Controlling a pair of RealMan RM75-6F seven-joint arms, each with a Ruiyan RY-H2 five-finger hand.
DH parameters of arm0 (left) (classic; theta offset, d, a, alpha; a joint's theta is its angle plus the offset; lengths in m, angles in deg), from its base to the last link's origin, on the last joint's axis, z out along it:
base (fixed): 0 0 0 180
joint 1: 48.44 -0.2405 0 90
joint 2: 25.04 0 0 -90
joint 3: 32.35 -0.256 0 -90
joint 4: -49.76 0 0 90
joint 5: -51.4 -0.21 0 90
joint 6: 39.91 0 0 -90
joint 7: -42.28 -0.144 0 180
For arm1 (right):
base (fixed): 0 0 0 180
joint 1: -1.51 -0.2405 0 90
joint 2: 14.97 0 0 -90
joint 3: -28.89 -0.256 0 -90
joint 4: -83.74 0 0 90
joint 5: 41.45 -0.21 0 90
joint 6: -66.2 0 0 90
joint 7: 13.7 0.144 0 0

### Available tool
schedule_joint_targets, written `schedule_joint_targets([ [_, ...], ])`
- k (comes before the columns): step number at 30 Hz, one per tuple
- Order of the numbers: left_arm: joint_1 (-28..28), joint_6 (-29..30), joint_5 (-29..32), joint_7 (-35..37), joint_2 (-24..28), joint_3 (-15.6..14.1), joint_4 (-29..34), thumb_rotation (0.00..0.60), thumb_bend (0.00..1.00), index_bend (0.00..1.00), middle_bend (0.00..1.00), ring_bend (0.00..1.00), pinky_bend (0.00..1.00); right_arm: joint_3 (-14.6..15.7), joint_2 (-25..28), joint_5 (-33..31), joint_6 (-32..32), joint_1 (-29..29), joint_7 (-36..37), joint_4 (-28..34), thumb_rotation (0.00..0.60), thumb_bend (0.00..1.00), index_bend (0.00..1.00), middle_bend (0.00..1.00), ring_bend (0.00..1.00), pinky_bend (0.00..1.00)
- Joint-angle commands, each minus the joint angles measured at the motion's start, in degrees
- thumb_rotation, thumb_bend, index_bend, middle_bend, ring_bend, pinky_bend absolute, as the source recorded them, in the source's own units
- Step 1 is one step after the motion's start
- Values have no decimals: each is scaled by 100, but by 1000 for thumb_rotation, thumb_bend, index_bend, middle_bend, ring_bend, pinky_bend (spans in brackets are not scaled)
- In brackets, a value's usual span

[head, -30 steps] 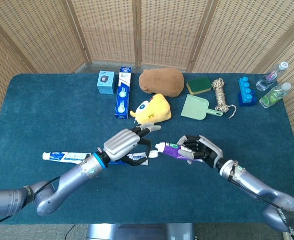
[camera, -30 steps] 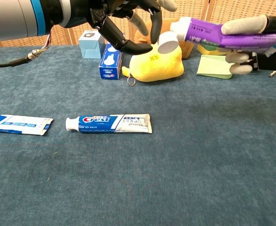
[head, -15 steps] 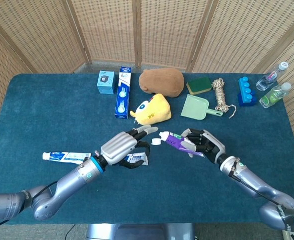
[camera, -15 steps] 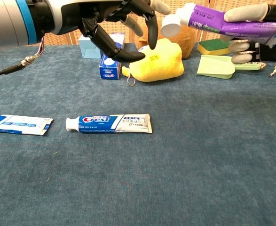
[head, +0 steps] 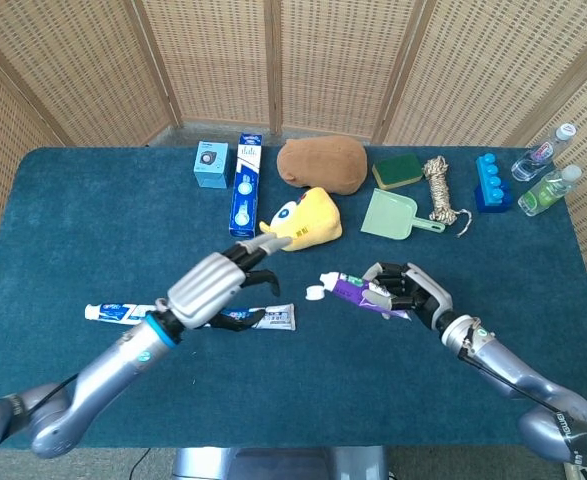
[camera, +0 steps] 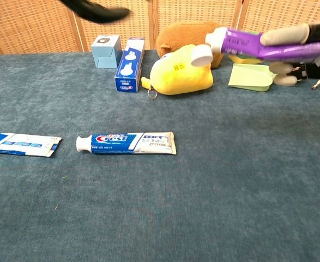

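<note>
While left hand (head: 211,287) withdrew, right hand (head: 405,290) held purple tube (head: 351,290).

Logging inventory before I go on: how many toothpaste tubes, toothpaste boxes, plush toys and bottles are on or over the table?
Toothpaste tubes: 3, purple tube and two blue-white tubes
Toothpaste boxes: 1, long blue box
Plush toys: 2, yellow and brown
Bottles: 2
Total: 8
</note>
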Motion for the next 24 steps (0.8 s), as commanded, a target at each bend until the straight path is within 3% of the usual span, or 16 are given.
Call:
schedule_joint_targets([
  [1, -577, 451, -125, 58, 786, -192, 576, 600, 336, 408, 52, 0, 118, 74, -202, -282, 117, 71, -899, -71, 600, 520, 937, 750, 705, 690],
  [8, -1646, 1172, -464, 383, 1905, -764, 1112, 600, 334, 398, 52, 0, 118, 194, -689, -891, 646, 226, -2493, -219, 600, 517, 933, 746, 676, 655],
  [14, -2951, 2104, -988, 977, 2703, -1563, 1153, 600, 334, 396, 54, 0, 118, 302, -1335, -1311, 997, 352, -3675, -608, 600, 516, 921, 736, 639, 614],
  [18, -3448, 2376, -1269, 1244, 2885, -1870, 1004, 600, 334, 395, 56, 0, 118, 291, -1641, -1395, 1029, 428, -4047, -863, 600, 511, 901, 715, 606, 573],
  [24, -3836, 2591, -1349, 1278, 2804, -1990, 885, 600, 335, 395, 57, 0, 117, 253, -1743, -1245, 859, 520, -4172, -1131, 600, 495, 864, 674, 547, 451],
])
